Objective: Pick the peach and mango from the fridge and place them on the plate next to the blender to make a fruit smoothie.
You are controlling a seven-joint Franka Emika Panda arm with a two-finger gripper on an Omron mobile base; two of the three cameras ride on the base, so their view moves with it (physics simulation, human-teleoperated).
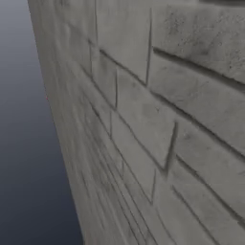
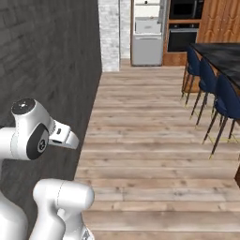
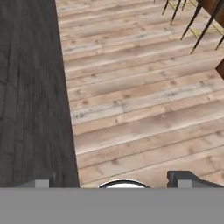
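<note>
In the left base view a grey brick wall (image 1: 158, 119) runs close alongside the base, with dark blank space to its left. In the right base view the arm (image 2: 33, 136) is folded near the base, and the fridge (image 2: 148, 33) stands far off at the end of a wooden floor (image 2: 150, 154), its door open on white inner walls; dark blue stools (image 2: 206, 89) line a dark surface (image 2: 222, 54) on the right. No fruit can be made out at this range. In the hand view the gripper (image 3: 113, 180) points down at the floorboards, fingers (image 3: 181, 179) spread wide and carrying nothing. I judge the approach is the step in hand: the base needs to drive forward to the fridge before any reach for the peach or mango.
</note>
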